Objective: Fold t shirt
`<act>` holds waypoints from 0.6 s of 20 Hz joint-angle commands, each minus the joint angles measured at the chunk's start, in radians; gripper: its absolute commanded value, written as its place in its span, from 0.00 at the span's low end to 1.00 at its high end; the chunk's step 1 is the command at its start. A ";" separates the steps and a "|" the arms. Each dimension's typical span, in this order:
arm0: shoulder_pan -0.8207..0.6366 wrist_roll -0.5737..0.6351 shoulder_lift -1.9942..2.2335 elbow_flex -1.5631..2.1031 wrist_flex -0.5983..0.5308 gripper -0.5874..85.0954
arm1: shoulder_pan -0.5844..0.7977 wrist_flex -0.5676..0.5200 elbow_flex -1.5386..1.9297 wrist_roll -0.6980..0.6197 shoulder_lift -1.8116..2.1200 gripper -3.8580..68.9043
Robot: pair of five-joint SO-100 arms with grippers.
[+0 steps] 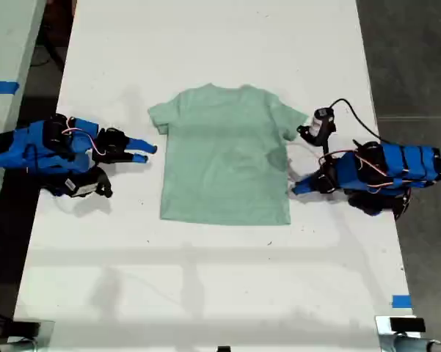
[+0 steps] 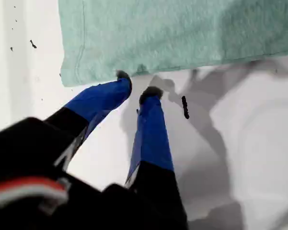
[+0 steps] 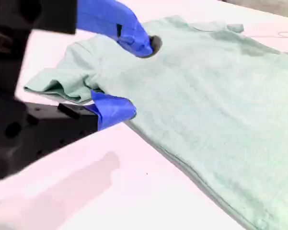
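Both open: my second claw (image 3: 139, 79) straddles the t shirt (image 1: 224, 158) edge by its sleeve, my first claw (image 2: 137, 85) hangs just short of it; a shallow close could catch one layer or slip off.

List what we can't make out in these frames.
- First wrist view: whether my first gripper touches the shirt. The tips sit right at its edge, and the exterior view is too small to settle it.
- Second wrist view: my second gripper has its lower jaw covering the spot beside the sleeve. The picture edge cuts off the hem.
- First wrist view: what the dark mark is; it is too small.
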 commanded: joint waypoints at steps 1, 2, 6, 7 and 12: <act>-0.005 0.221 0.011 0.041 -0.008 0.20 | -0.014 -0.008 0.054 0.603 0.008 0.08; -0.015 0.192 0.011 0.041 -0.002 0.22 | -0.003 -0.011 0.054 0.617 0.009 0.12; -0.020 0.104 0.011 0.041 -0.005 0.29 | 0.046 -0.026 0.017 0.634 0.009 0.13; -0.005 0.187 0.011 0.041 -0.025 0.19 | 0.049 -0.009 -0.011 0.632 0.009 0.16; 0.023 0.192 0.011 0.041 -0.003 0.00 | 0.215 0.086 -0.377 0.528 -0.253 0.25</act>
